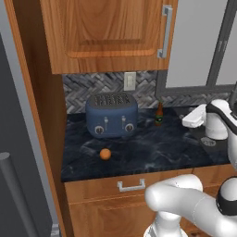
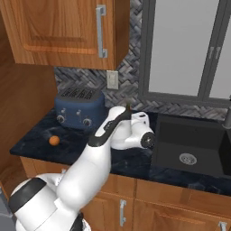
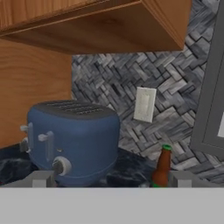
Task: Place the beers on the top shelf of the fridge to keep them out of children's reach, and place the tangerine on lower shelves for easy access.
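One beer (image 1: 159, 114), a slim long-necked bottle, stands at the back of the dark counter (image 1: 152, 152), right of the blue toaster (image 1: 111, 115). In the hand view the beer (image 3: 162, 168) looks brown with a green top and sits just left of my right fingertip (image 3: 181, 178). My gripper (image 3: 113, 181) is open and holds nothing. In the left base view the gripper (image 1: 186, 121) hovers a little right of the bottle. The tangerine (image 1: 105, 154) lies in front of the toaster, also seen as tangerine (image 2: 54, 140). The fridge (image 1: 14, 176) fills the left edge; its top shelf and lower shelves are out of view.
Wooden cabinets (image 1: 106, 32) hang low over the counter. A wall outlet (image 3: 144, 104) is on the tiled backsplash. The black sink (image 2: 189, 144) lies right of my arm, below a window (image 2: 185, 49). A drawer (image 1: 131, 186) sits under the counter edge.
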